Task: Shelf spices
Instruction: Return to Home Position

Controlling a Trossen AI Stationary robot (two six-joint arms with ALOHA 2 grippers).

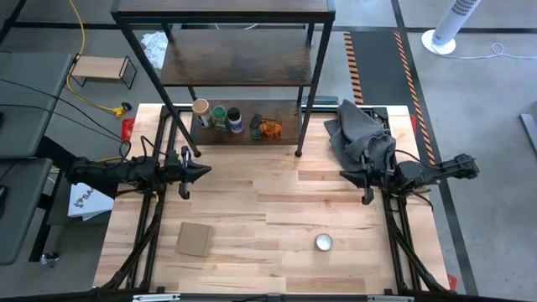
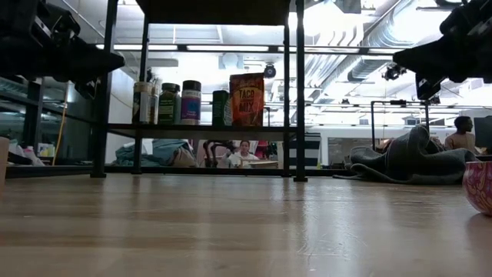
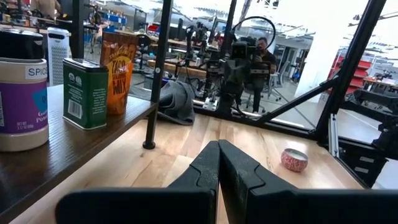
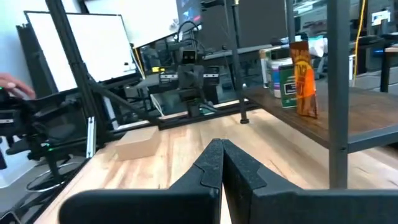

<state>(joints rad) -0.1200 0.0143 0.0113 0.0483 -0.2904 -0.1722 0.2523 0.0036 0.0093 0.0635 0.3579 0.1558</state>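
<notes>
The shelf [image 1: 235, 59] stands at the table's far edge. Its lowest board [image 2: 200, 129] carries the spices in a row: a tan-lidded jar [image 1: 201, 111], a green-lidded jar [image 1: 220, 117], a dark-capped jar with a purple-white label [image 3: 22, 99], a small dark green tin [image 3: 85, 93] and a brown-orange pouch [image 2: 247, 100]. My left gripper [image 1: 207, 170] hovers shut at the table's left side, pointing level toward the middle. My right gripper [image 1: 343, 174] hovers shut at the right side, facing it. Neither holds anything, as both wrist views show [image 3: 219, 146] [image 4: 222, 144].
A crumpled grey cloth [image 1: 362, 134] lies on the far right of the table, beside my right arm. A cardboard box [image 1: 195, 239] lies near front left and a small round tin with red-pink patterned sides near front right. Bare wood lies between the arms.
</notes>
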